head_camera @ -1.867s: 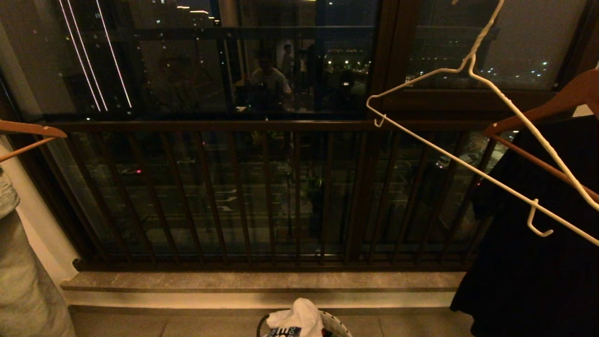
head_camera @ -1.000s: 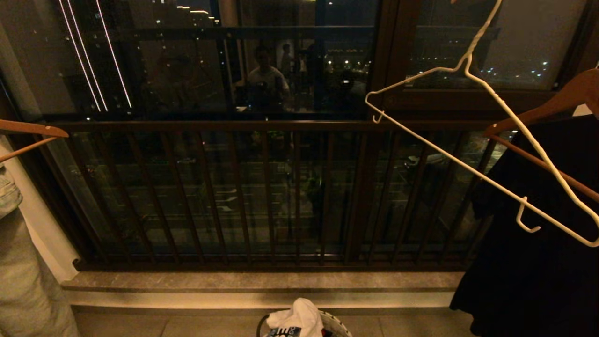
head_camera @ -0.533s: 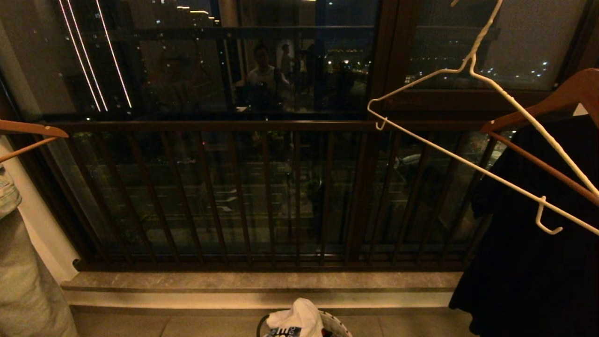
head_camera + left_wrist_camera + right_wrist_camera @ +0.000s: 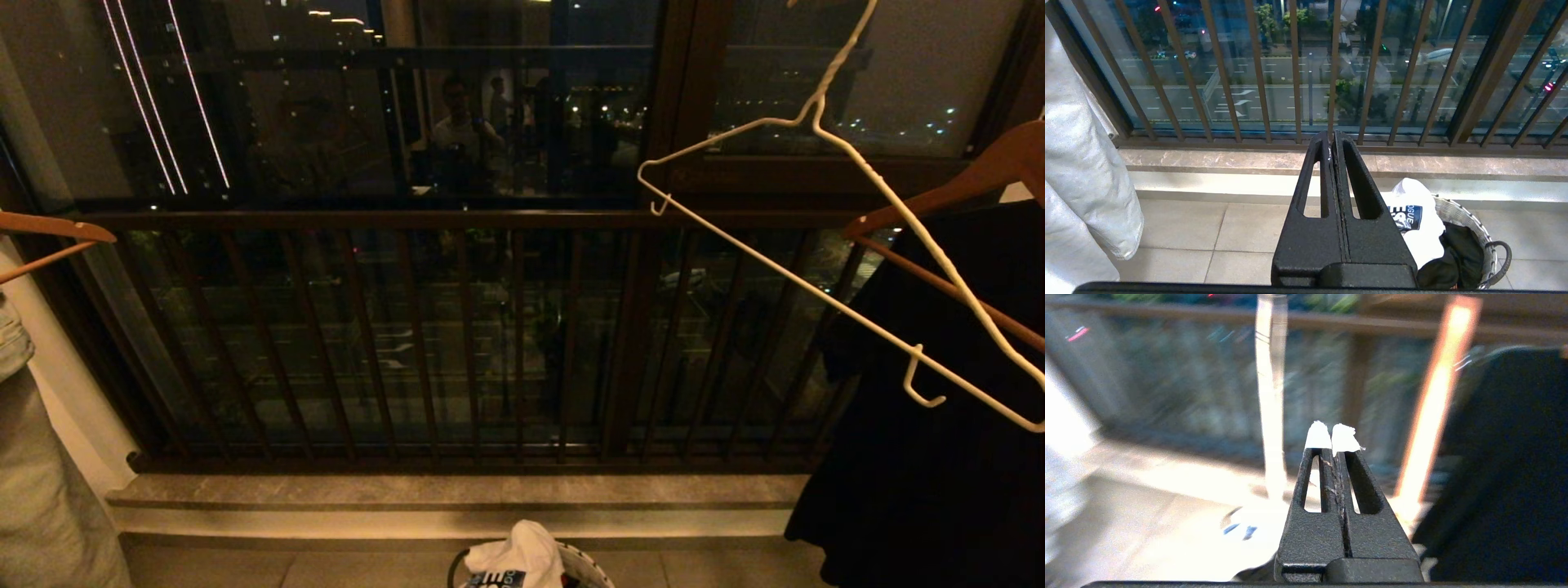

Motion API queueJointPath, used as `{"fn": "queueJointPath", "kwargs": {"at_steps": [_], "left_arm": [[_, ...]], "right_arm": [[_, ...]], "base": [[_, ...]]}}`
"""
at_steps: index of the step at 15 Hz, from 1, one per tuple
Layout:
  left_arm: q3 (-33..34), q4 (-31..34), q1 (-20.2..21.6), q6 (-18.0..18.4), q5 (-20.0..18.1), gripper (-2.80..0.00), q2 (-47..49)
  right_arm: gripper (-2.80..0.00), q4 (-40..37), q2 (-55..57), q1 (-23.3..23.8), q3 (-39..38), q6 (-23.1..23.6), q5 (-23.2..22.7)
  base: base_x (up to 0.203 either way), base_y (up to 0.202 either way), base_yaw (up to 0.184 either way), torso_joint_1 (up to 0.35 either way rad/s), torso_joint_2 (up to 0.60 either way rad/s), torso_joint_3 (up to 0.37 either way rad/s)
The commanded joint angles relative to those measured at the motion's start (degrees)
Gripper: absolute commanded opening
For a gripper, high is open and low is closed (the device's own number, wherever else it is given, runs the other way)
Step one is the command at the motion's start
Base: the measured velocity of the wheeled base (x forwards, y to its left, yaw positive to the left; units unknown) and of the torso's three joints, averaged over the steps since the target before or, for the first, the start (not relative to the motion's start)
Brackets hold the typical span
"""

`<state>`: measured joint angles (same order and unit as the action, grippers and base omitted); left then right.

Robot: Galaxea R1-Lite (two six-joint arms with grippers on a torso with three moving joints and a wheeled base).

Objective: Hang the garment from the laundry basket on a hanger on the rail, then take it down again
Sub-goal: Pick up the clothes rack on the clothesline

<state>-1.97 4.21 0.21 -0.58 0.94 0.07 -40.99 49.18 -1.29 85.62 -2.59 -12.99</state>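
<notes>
I see both claws pressed shut and empty: left claw (image 4: 1333, 136), right claw (image 4: 1333, 437); the garment (image 4: 522, 555) lies in the laundry basket (image 4: 589, 565); the hanger (image 4: 824, 208) hangs bare.

The garment (image 4: 1414, 222) print reads "OGUE"

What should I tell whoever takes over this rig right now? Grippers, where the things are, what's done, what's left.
Left gripper: shut, empty, above the floor beside the laundry basket.
Right gripper: shut, empty, facing the railing.
Garment: in the basket, on a black cloth.
Hanger: bare, hanging tilted at upper right, in front of a wooden hanger with dark clothing.
Done: nothing yet.
Left: pick up the garment, hang it, take it down.
</notes>
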Motion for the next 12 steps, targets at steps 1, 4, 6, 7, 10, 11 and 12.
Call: {"fn": "queueJointPath", "kwargs": {"at_steps": [1,4,6,7,10,11,12], "left_arm": [[0.0,0.0,0.0,0.0,0.0,-2.80,0.0],[0.0,0.0,0.0,0.0,0.0,-2.80,0.0],[0.0,0.0,0.1,0.0,0.0,-2.80,0.0],[0.0,0.0,0.1,0.0,0.0,-2.80,0.0],[0.0,0.0,0.1,0.0,0.0,-2.80,0.0],[0.0,0.0,0.0,0.0,0.0,-2.80,0.0],[0.0,0.0,0.1,0.0,0.0,-2.80,0.0]], "right_arm": [[-2.80,-6.2,16.3,-1.8,12.6,-0.9,-4.9],[0.00,-10.3,27.1,-7.5,22.2,-1.2,-7.0],[0.00,-11.9,30.9,-10.6,25.6,1.3,-6.9],[0.00,-12.1,31.9,-11.8,25.9,3.0,-5.6],[0.00,-12.1,35.5,-15.5,25.9,6.1,2.6],[0.00,-12.0,36.7,-15.8,25.8,7.0,3.3],[0.00,-11.8,37.8,-15.8,25.7,7.7,3.7]], "base": [[0.000,0.000,0.000,0.000,0.00,0.000],[0.000,0.000,0.000,0.000,0.00,0.000],[0.000,0.000,0.000,0.000,0.00,0.000],[0.000,0.000,0.000,0.000,0.00,0.000],[0.000,0.000,0.000,0.000,0.00,0.000],[0.000,0.000,0.000,0.000,0.00,0.000],[0.000,0.000,0.000,0.000,0.00,0.000]]}}
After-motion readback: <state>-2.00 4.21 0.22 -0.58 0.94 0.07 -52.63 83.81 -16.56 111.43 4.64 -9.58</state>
